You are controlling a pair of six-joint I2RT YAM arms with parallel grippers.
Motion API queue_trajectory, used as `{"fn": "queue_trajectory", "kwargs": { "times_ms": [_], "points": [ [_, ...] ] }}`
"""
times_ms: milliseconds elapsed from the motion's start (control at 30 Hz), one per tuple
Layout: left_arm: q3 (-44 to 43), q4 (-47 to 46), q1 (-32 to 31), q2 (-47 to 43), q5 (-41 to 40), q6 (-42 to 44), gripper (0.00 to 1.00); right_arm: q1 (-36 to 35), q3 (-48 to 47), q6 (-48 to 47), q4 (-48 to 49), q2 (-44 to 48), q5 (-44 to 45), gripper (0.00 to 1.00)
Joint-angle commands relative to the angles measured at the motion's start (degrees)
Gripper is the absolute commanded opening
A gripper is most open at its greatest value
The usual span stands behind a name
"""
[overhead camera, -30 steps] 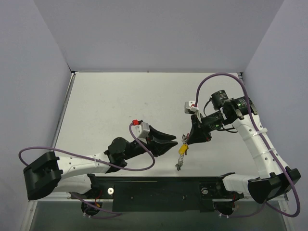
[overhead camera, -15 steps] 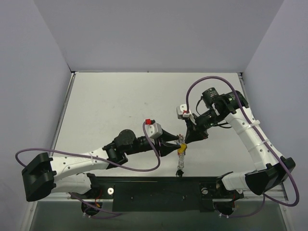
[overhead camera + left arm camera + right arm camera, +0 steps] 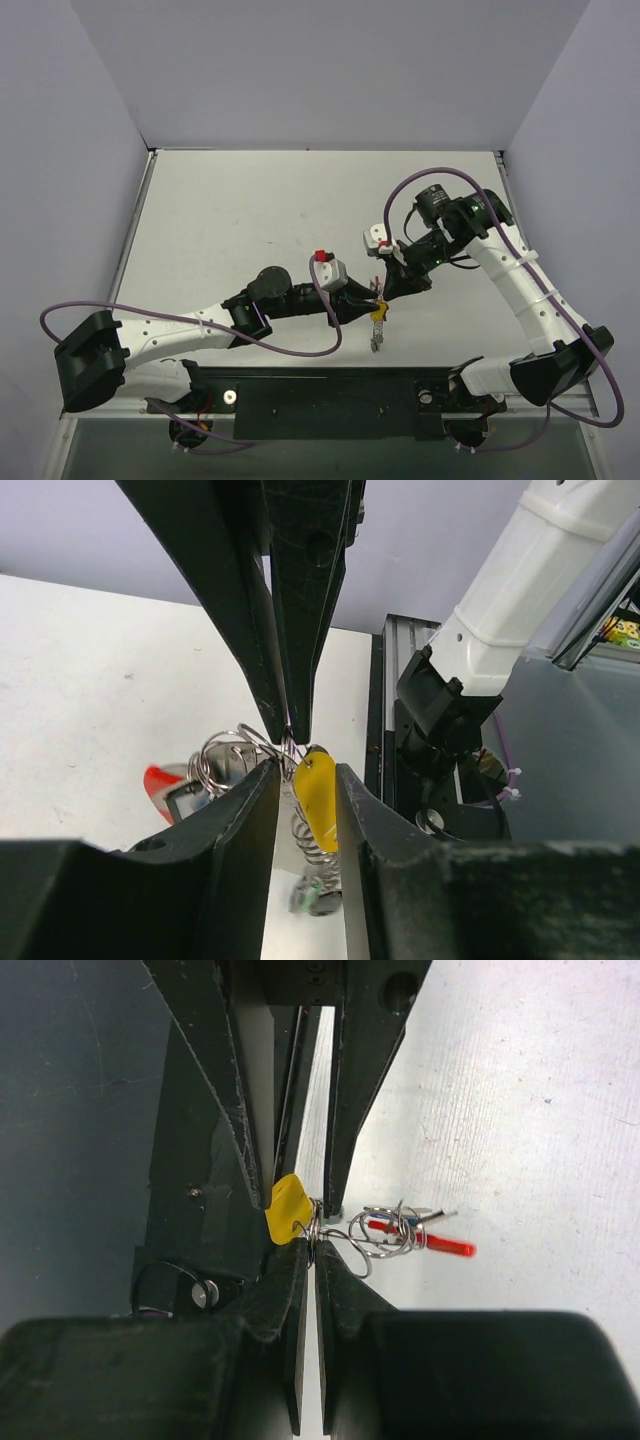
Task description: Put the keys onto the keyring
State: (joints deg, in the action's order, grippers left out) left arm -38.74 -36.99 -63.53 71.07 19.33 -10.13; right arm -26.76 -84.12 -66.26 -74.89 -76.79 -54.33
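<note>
The right gripper [image 3: 312, 1252] is clamped on the thin silvery metal keyring [image 3: 378, 1232], holding it near the front middle of the white table [image 3: 250, 220], with a red-headed key [image 3: 445, 1245] lying among its loops. The left gripper [image 3: 305, 772], well apart a second ago, has closed in. Its jaws now stand narrowly parted either side of the small yellow-headed metal key [image 3: 315, 795] hanging against the ring, not yet squeezing it. I judge the approach done; pinching and threading that key remains.
</note>
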Motion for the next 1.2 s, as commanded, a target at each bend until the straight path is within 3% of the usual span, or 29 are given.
{"fn": "queue_trajectory", "kwargs": {
  "times_ms": [0,467,1167],
  "points": [
    [-3.62,0.6,0.77,-0.4,0.53,2.31,0.37,-1.1,-0.7,-2.03,-12.38,1.3,-1.92,0.0],
    [-6.08,5.08,1.39,0.04,3.69,4.42,0.17,-2.15,-0.61,-2.21,-12.47,1.47,-1.66,0.0],
    [-9.16,11.59,1.3,0.65,2.47,7.32,0.17,-2.59,0.09,-1.77,-11.94,1.91,-2.1,0.0]
  ]
}}
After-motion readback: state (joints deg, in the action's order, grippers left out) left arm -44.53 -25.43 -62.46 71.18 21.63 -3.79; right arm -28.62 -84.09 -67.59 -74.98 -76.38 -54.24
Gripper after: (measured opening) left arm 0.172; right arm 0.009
